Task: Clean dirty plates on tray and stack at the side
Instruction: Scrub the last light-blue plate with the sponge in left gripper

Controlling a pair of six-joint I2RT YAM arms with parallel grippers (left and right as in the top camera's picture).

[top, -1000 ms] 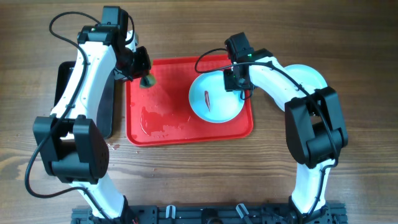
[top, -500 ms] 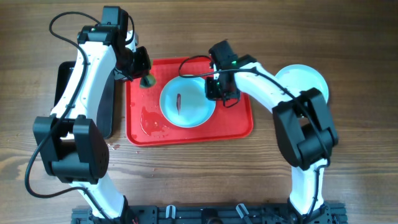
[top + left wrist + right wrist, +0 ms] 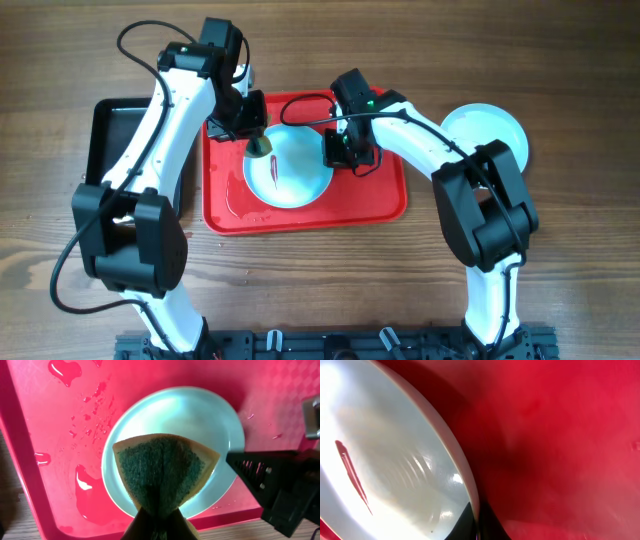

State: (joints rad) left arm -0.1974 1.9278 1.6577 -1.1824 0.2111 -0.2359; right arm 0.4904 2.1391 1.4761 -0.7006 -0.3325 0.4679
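A pale turquoise plate [image 3: 295, 172] with a dark smear lies on the red tray [image 3: 380, 200]. It also shows in the left wrist view [image 3: 220, 425] and the right wrist view [image 3: 385, 460]. My right gripper [image 3: 338, 152] is shut on the plate's right rim [image 3: 475, 510]. My left gripper [image 3: 255, 135] is shut on a green and yellow sponge [image 3: 165, 472] and holds it over the plate's left part [image 3: 260, 147]. Further turquoise plates [image 3: 490, 130] are stacked on the table at the right.
A glossy black tray [image 3: 115, 150] lies left of the red tray. Water drops [image 3: 82, 477] wet the red tray's left part. The red tray's front rim [image 3: 50, 525] borders the wooden table.
My right gripper has pulled the smeared plate leftward across the red tray to its middle. My left gripper has moved right with the sponge, from the tray's back left corner to over the plate.
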